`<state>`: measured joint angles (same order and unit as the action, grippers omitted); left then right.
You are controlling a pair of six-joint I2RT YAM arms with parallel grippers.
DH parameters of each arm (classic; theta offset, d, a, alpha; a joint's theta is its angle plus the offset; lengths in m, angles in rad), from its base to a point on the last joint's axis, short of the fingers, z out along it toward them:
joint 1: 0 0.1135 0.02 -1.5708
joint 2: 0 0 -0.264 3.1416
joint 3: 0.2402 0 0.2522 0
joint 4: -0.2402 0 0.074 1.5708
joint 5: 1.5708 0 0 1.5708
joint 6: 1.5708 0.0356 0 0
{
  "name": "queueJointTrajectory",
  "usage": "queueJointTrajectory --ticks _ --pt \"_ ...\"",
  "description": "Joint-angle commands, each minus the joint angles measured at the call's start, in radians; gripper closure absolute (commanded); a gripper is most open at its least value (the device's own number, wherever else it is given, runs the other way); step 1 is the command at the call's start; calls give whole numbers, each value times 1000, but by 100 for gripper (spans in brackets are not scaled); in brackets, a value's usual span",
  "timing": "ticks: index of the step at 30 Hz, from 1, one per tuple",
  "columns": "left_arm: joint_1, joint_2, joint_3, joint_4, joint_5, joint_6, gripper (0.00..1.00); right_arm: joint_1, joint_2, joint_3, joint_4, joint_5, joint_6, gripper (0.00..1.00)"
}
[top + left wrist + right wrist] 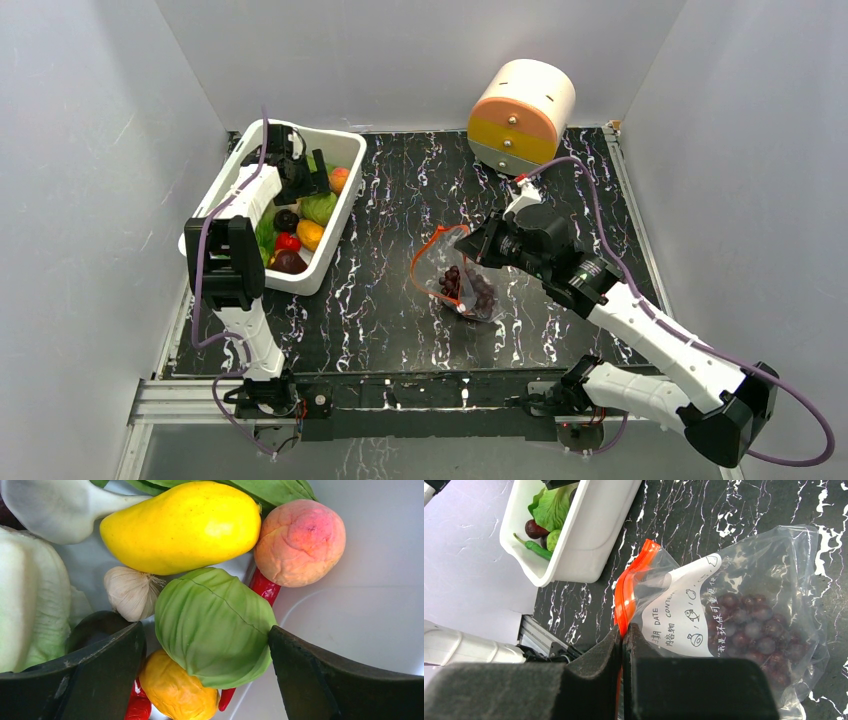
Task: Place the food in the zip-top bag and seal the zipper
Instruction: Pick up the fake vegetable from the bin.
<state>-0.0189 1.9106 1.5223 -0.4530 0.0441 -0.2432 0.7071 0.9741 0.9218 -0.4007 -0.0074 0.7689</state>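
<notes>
Bag [455,272], mid-frame, looks limp and slippery, so our right gripper [623,632] pinches its stiffer zipper [628,592]; left gripper [205,652] gapes around the light cabbage [215,620], which we'd squeeze by its sides.

At the right gripper [624,635], one zip-top bag [749,570] is holding one grape bunch [754,630]; by the left gripper [204,631], one cabbage [210,615], one yellow fruit [185,525] and one peach [300,542] are lying.
</notes>
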Motion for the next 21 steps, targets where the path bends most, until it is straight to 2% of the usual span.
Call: queueJointTrajectory --ticks 1,5,11,13,21 --pt "-2 16 12 -34 49 7 6 2 -34 34 62 -4 2 100" --pt "-1 23 11 -35 72 -4 2 3 -44 30 61 2 0 100" --pt "-1 37 17 -48 82 -13 3 2 -49 24 70 2 4 100" --pt "-2 33 18 -50 75 -14 6 2 -46 22 72 0 6 100" --pt "-1 13 15 -49 64 -14 29 3 -34 23 79 -5 7 100"
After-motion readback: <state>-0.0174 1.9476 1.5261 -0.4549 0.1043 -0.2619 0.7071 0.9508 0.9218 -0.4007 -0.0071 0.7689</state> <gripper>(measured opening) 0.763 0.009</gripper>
